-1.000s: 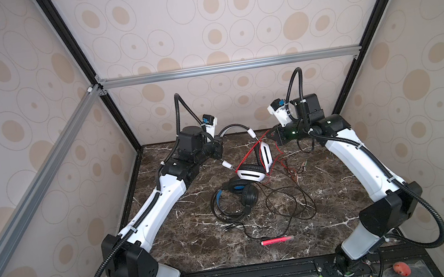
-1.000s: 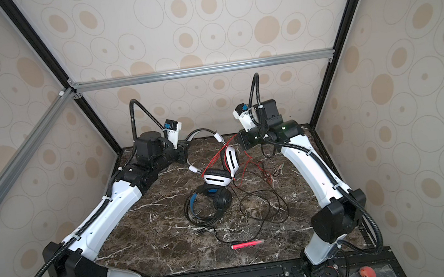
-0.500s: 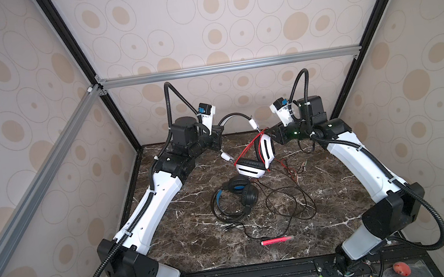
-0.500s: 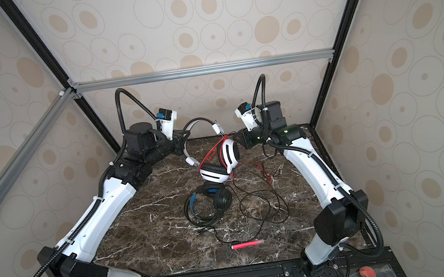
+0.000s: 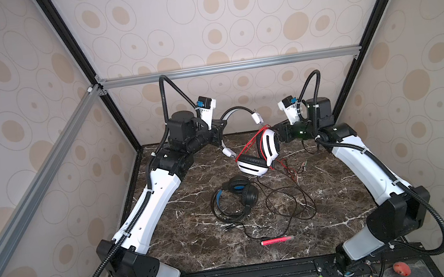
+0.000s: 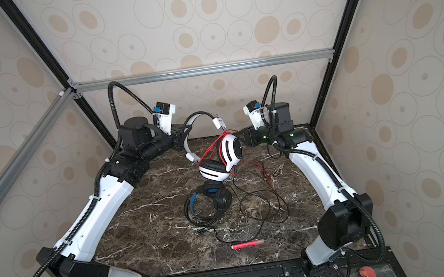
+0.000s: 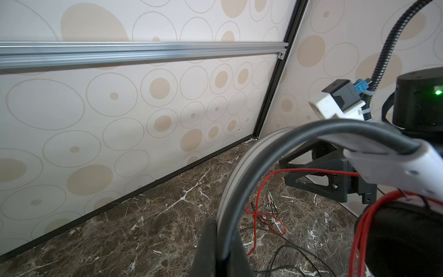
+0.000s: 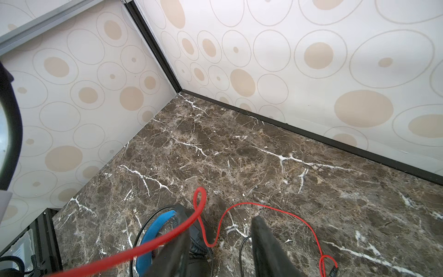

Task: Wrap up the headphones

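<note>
The white headphones hang above the middle of the marble table, ear cups down. My left gripper is shut on their grey band. Their thin red cord loops over the cups and trails onto the table. My right gripper is open just right of the cups, with the red cord lying across one finger. The black headphones with a blue-lined band lie flat on the table below.
The black cord lies in loose loops to the right of the black headset. A pink-red pen lies near the front edge. The back wall is well behind both grippers.
My left arm has raised the white headset higher. My right gripper has gone from shut to open beside the ear cups.
</note>
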You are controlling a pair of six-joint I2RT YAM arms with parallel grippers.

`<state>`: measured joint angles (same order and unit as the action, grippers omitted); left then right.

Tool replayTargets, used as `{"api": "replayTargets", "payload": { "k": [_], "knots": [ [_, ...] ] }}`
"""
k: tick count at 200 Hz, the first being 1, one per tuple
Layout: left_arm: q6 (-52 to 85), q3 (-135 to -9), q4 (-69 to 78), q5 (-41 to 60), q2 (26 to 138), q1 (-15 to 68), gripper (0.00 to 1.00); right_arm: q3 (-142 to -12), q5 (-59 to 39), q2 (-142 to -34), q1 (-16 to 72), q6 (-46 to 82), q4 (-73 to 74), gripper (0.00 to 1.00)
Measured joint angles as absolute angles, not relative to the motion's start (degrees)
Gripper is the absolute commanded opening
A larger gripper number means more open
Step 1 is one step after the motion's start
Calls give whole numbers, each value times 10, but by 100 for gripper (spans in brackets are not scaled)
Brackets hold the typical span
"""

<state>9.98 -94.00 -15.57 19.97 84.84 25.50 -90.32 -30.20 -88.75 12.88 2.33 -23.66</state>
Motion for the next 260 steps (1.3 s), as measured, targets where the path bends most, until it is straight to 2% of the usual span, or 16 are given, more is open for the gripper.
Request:
{"api": "replayTargets", "payload": {
  "k": [137,173,260],
  "knots": [
    [137,-1002,-142,203,868,237,0,-865,-312,-860,129,8,-227,56],
    [147,-1002,-142,204,872,231,0,-839,-310,-845,129,8,-221,65],
    [170,-1002,-138,207,872,215,0,-821,-298,-814,129,-1,-223,70]
  ]
}}
